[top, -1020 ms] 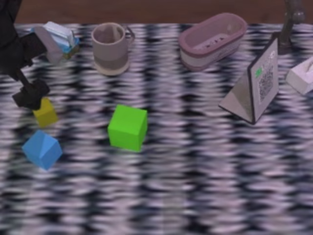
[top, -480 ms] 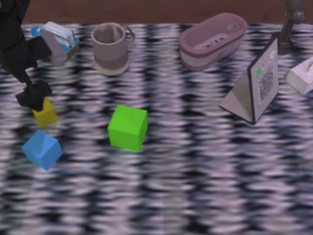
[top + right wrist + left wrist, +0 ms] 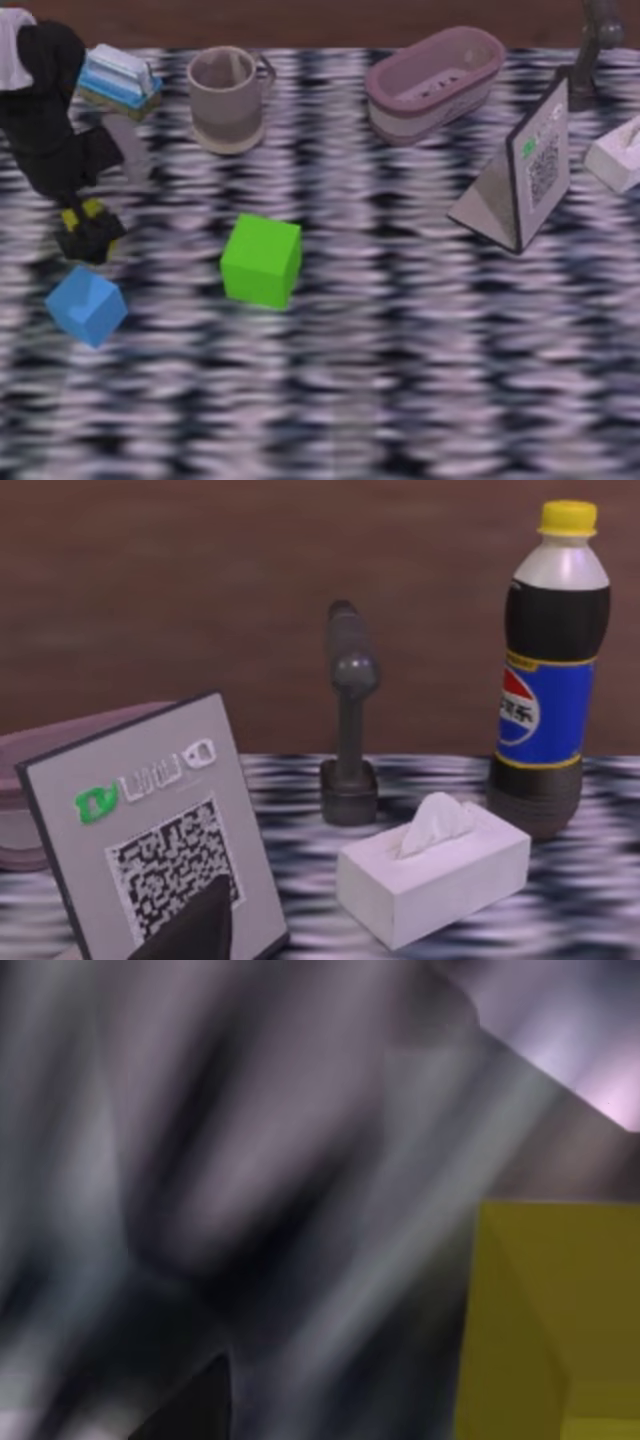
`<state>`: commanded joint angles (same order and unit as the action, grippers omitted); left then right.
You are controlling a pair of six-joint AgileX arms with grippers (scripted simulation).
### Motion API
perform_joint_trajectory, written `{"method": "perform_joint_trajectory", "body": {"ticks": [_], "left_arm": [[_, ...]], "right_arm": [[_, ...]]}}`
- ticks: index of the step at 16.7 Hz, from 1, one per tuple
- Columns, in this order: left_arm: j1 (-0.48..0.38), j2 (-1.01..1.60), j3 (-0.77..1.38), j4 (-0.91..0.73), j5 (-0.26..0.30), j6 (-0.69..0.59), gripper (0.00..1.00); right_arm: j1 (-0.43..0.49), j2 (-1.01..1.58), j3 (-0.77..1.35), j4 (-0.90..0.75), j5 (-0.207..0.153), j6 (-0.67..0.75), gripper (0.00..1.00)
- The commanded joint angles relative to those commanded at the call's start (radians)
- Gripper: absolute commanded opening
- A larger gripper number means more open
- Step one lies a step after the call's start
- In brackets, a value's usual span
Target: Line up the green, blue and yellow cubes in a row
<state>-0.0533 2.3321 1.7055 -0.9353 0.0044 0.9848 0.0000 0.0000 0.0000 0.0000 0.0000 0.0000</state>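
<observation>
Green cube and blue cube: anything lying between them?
Nothing. The top view shows only bare striped tablecloth between the lime green cube and the sky blue cube.

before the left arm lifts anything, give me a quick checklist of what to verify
1. Left pincer over the small mustard yellow cube: ok; top view shows it on the cube at the table's left.
2. Firm grip on the yellow cube: cannot tell; the fingers are hidden, and the left wrist view shows the yellow cube only in part.
3. Medium sky blue cube apart from the pincer: ok, though close.
4. Large lime green cube free in the middle: ok.
5. Oblong blue block with a white top apart from the pincer: ok, but the arm passes near it.
6. Right arm out of the way: ok; not in the top view.
</observation>
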Motion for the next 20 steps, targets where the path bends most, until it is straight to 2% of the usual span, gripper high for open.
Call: {"method": "perform_joint_trajectory", "body": {"ticks": [6, 19, 20], "left_arm": [[0.0, 0.024, -0.033, 0.048, 0.0, 0.001, 1.0], [0.0, 0.024, -0.033, 0.048, 0.0, 0.001, 0.02], [0.0, 0.024, -0.033, 0.048, 0.0, 0.001, 0.0]], "right_arm": [[0.0, 0.0, 0.0, 0.0, 0.0, 0.0, 1.0], [0.0, 0.0, 0.0, 0.0, 0.0, 0.0, 1.0], [0.0, 0.0, 0.0, 0.0, 0.0, 0.0, 1.0]]}}
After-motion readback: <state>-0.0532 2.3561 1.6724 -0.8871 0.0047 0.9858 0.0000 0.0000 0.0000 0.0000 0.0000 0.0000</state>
